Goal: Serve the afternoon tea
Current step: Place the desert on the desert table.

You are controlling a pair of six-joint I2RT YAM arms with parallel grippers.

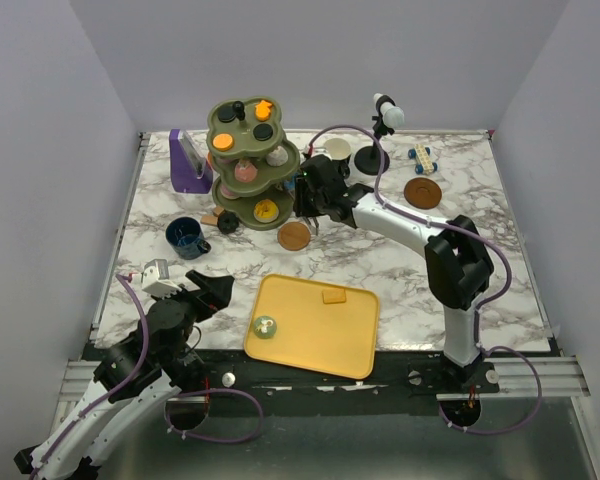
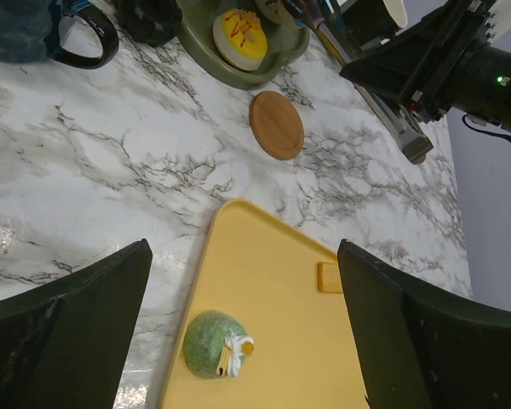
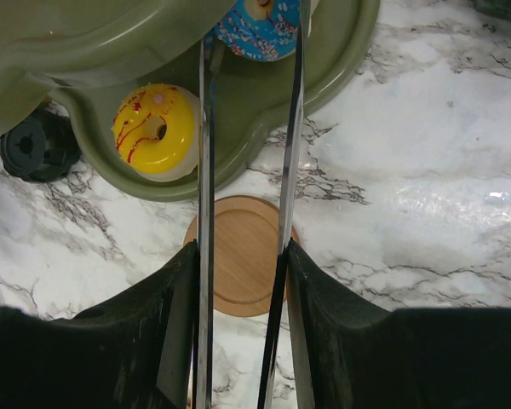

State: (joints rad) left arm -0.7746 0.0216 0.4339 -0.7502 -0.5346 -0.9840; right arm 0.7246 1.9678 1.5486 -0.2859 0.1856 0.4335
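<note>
**Tongs reach in for the blue doughnut**

From above, the olive-green three-tier plastic stand sits at eleven o'clock on the white marble-look bench, with toy cakes on every level. The right hand is at the stand's four o'clock side, low by the bottom level. A flat yellow plastic tray lies at six o'clock and carries a green toy cupcake and a small tan biscuit. The dark-blue mug stands at nine o'clock. The left hand hangs by the tray's nine o'clock edge.

In the left wrist view that hand is wide open and holds nothing. I think it is kept out of the way.

In the right wrist view the right hand is closed on thin silver metal tongs. The long thin arms can likely slip under the upper shelf where the fat hand could not. Their tips sit on each side of a blue sprinkled toy doughnut at twelve o'clock on the bottom level. I cannot tell if they pinch it. A yellow toy doughnut lies at the blue one's eight o'clock. A round brown wooden coaster lies on the bench under the tongs.
</note>
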